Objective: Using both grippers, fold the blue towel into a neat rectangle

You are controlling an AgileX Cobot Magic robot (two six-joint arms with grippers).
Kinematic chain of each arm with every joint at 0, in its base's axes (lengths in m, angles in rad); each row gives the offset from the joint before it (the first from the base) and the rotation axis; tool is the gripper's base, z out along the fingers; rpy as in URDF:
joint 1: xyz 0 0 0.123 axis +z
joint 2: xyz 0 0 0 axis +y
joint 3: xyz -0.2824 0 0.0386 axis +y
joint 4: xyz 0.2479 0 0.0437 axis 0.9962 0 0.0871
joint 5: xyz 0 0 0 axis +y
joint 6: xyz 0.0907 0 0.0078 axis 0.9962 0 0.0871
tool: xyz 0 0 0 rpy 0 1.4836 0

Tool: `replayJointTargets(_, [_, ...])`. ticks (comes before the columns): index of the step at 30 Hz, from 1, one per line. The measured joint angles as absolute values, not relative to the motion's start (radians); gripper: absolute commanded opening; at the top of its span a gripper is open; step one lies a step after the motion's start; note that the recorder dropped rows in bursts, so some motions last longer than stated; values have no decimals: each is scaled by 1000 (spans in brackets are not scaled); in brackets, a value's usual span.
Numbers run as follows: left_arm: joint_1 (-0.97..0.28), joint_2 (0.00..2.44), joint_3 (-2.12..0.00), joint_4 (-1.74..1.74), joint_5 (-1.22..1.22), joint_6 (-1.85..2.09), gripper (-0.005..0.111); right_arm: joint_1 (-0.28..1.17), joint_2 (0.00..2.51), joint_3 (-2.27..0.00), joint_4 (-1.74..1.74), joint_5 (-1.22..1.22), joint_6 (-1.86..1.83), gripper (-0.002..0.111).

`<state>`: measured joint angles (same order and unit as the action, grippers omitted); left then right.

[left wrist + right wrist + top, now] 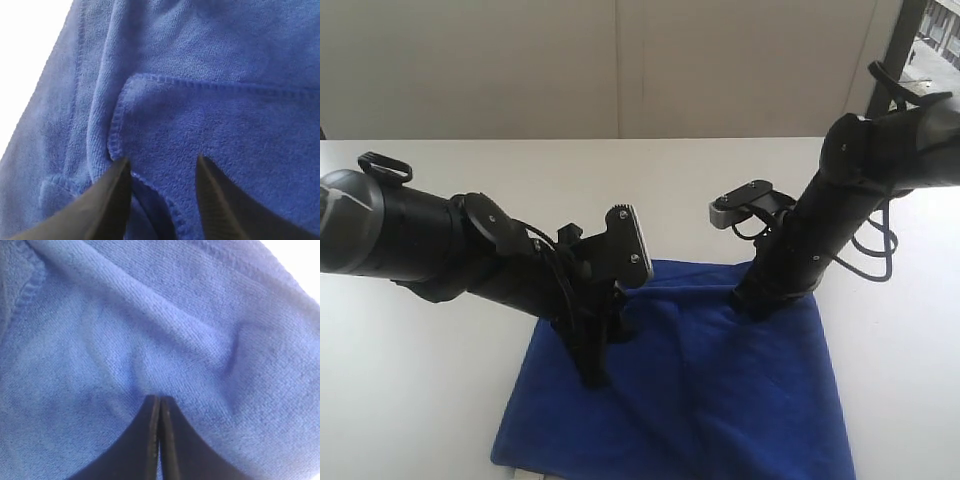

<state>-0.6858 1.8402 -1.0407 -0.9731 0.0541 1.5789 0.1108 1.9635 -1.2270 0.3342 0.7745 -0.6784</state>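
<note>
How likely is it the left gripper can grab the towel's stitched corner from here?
Not likely: the left gripper is part open but still well above the towel's stitched corner, with nothing between them.

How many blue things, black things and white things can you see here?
Blue: 1, the blue towel
Black: 2, the left gripper and the right gripper
White: 1, the table
Total: 4

Left arm (440,245) slants down from the left, left gripper (162,160) jaws parted | right arm (820,225) angles down from the right, right gripper (159,399) jaws pressed together
</note>
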Motion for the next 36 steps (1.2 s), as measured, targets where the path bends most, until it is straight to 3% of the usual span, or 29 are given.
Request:
replayJointTargets(10, [-686, 1840, -996, -973, -19, 1579, 38, 111, 2011, -1235, 338, 784, -676, 0])
replayJointTargets(19, [-686, 1840, -996, -973, -23, 1579, 1, 111, 2011, -1235, 342, 784, -676, 0])
replayJointTargets(36, [-664, 1753, -984, -973, -40, 1627, 0, 111, 2012, -1235, 342, 784, -674, 0])
